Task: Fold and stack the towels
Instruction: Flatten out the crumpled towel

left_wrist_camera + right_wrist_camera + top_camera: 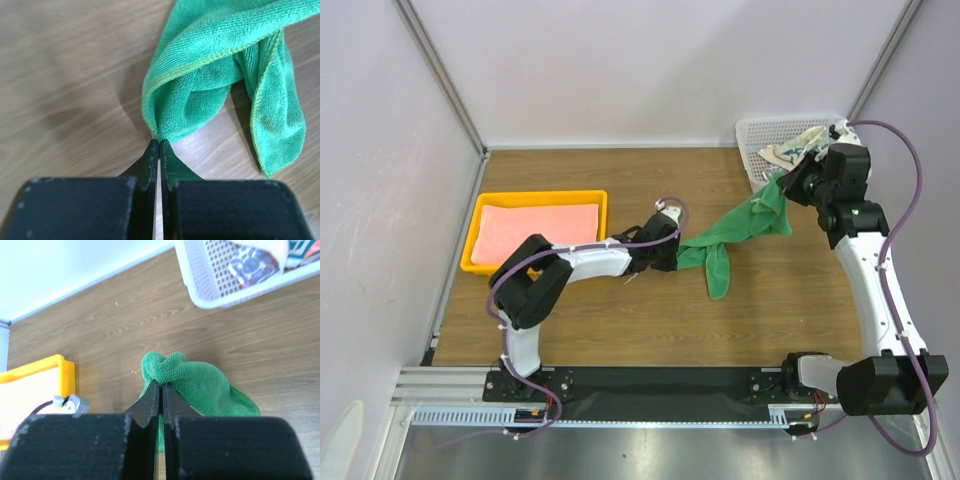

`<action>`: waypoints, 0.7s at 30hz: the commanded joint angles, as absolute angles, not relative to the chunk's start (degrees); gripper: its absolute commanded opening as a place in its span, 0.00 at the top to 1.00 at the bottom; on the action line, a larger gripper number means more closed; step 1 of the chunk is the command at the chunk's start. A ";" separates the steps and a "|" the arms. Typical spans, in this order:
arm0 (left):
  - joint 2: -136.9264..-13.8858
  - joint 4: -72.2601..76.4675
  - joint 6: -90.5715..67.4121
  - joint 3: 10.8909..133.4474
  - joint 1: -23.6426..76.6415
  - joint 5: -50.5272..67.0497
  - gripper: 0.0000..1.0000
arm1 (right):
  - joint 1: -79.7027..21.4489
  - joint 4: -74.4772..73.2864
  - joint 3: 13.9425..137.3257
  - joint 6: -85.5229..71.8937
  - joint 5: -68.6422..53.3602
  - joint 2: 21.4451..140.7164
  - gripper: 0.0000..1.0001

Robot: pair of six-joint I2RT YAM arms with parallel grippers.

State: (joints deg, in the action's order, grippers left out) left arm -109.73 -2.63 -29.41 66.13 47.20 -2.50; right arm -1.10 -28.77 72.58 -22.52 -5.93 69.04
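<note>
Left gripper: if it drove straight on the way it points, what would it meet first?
The green towel: the left gripper is shut on its edge, and the bunched cloth lies right ahead. Past that, likely just bare table.

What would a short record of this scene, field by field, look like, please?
left hand: shut on one end of the green towel
right hand: shut on its other end, near the white mesh basket
green towel: stretched between the two hands, a loose flap near the left one
pink towel: folded flat in the yellow tray
patterned towel: crumpled in the white mesh basket
</note>
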 commanded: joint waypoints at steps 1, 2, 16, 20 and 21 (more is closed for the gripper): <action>-101.09 -4.38 -22.09 68.90 45.36 -7.73 1.00 | -0.62 -33.46 78.13 -23.99 -2.91 66.80 1.00; -99.86 -8.83 -20.76 71.08 44.74 -8.60 0.99 | -0.44 -35.05 79.35 -24.43 -1.33 66.54 1.00; -74.37 -53.59 2.11 87.00 42.54 -18.01 1.00 | -0.44 -70.97 98.07 -32.86 13.87 58.36 1.00; -70.33 -62.64 0.45 90.08 42.36 -16.10 1.00 | -0.44 -82.07 100.55 -37.86 16.26 57.31 1.00; -69.88 -63.45 -1.13 90.35 42.36 -14.78 1.00 | -0.35 -85.48 100.37 -38.49 16.35 57.22 1.00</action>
State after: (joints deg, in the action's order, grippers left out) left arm -70.91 -52.75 -1.45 88.33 42.37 -15.16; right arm -0.62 -70.57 99.00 -33.85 12.05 57.36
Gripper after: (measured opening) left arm 0.010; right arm 0.021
